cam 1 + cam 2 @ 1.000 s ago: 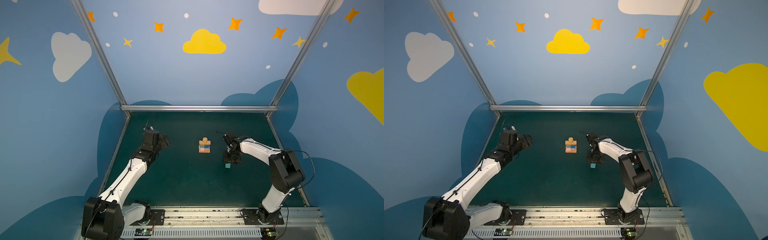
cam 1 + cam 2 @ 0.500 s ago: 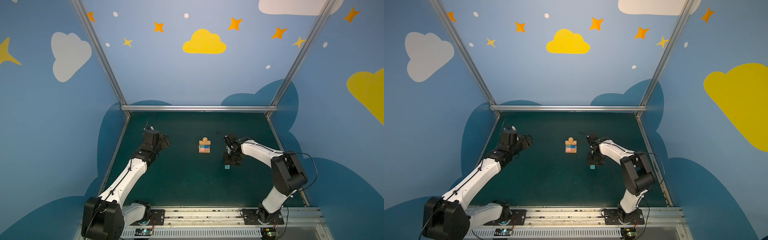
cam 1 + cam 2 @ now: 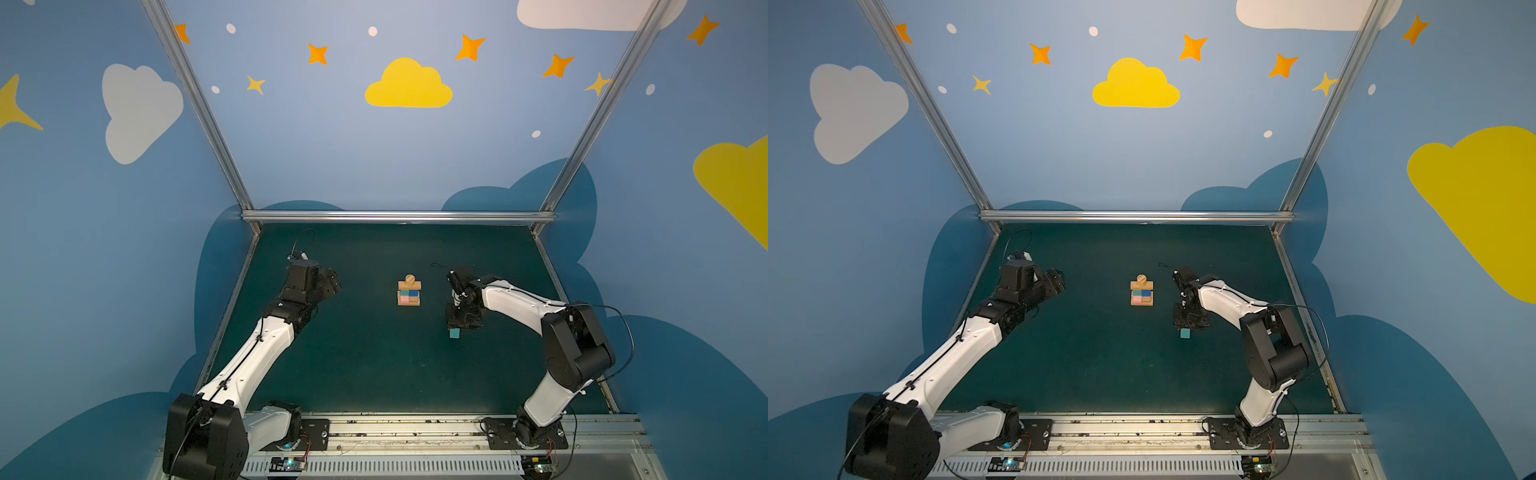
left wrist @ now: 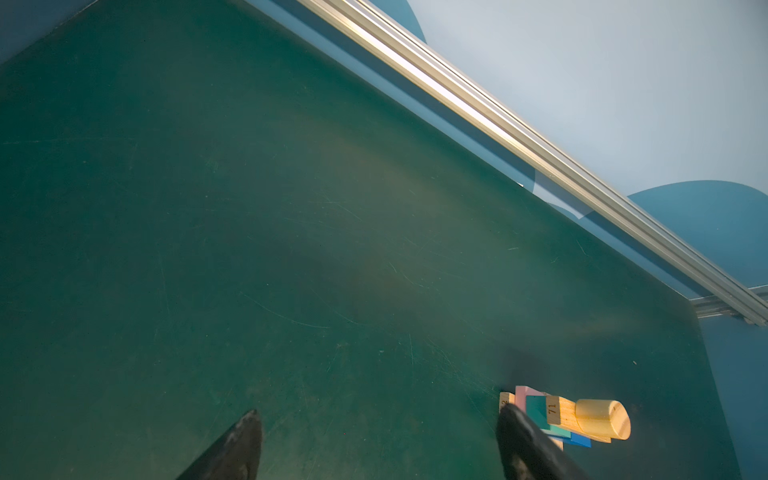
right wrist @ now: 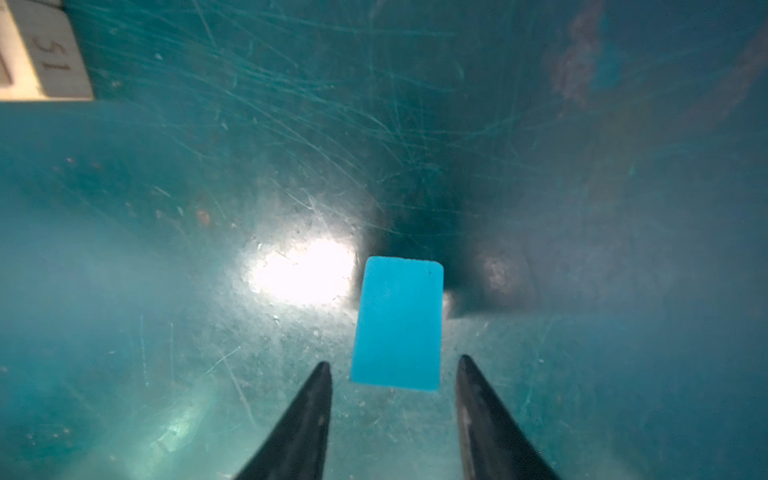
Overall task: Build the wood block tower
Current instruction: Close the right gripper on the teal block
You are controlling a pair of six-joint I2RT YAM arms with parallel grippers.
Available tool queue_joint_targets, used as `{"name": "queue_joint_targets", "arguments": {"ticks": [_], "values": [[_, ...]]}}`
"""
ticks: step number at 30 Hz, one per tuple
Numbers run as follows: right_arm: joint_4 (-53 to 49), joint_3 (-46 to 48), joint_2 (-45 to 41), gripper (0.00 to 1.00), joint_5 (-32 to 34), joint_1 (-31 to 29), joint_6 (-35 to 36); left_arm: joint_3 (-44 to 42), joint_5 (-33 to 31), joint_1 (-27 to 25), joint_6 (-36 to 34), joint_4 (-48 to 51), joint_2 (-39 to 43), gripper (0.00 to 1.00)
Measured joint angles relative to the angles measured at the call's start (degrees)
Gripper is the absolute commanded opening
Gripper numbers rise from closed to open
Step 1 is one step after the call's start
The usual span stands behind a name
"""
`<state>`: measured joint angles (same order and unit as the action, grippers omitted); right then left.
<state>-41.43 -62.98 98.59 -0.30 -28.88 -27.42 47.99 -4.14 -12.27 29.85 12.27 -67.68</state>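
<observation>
Right end effector (image 5: 394,360) stands apart around the teal block (image 5: 397,324), not touching it; only the wrist view shows the gaps.

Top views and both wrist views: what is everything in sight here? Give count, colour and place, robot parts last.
mat: one, dark green, workspace floor.
frame rail: one, silver, along the mat's far edge.
wood block tower: one, tan bars with pink, teal and blue blocks between, tan cylinder on top; centre of the mat.
teal block: one, teal, on the mat right of the tower.
left gripper: one, black, open, left of the tower.
right gripper: one, black, open, jaws either side of the teal block, not touching.
</observation>
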Motion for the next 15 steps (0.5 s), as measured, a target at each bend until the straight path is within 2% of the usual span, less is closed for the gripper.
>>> {"name": "queue_joint_targets", "arguments": {"ticks": [15], "values": [[0.5,0.0,0.9,0.38,0.0,-0.4,-0.7,0.0,0.0,0.0,0.0,0.0,0.0,0.88]]}}
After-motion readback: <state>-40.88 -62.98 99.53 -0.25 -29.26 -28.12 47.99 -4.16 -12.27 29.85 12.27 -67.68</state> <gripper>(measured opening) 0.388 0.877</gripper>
